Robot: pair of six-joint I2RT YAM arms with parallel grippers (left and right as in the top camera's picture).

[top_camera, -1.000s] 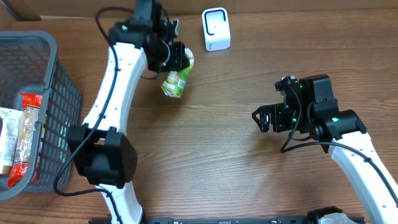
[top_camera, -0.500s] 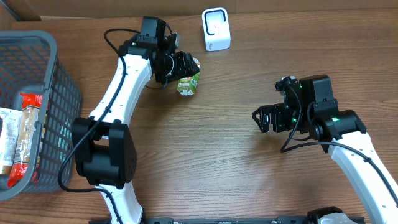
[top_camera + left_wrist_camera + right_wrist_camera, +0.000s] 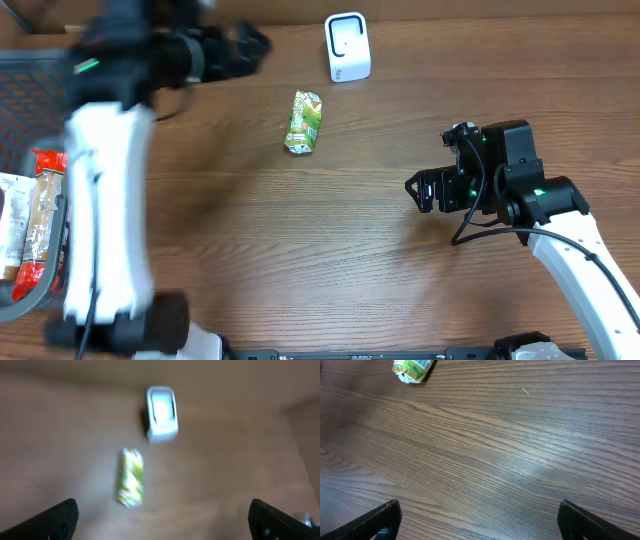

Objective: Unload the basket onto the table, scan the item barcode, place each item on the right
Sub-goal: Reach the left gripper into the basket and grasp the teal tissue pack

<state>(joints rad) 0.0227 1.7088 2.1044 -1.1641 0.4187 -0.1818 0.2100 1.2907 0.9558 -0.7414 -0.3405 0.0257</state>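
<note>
The item, a green and yellow pouch [image 3: 304, 122], lies flat on the wooden table just in front of the white scanner [image 3: 347, 47]. My left gripper [image 3: 245, 45] is blurred with motion at the far left of the scanner, well clear of the pouch. In the left wrist view its jaws stand wide apart and empty [image 3: 162, 522], with the pouch [image 3: 131, 477] and the scanner [image 3: 161, 413] below them. My right gripper [image 3: 425, 190] hovers open at mid right. Its wrist view shows bare wood between the jaws [image 3: 480, 520] and the pouch [image 3: 412, 369] at the top left.
A dark mesh basket [image 3: 20, 300] stands at the table's left edge, partly hidden by my blurred left arm. Red and white packets [image 3: 25, 235] lie in it. A cardboard wall runs along the back of the table.
My left gripper opened and let go of the pouch, which now lies on the table. The left arm swung away to the back left. The right arm has not moved.
</note>
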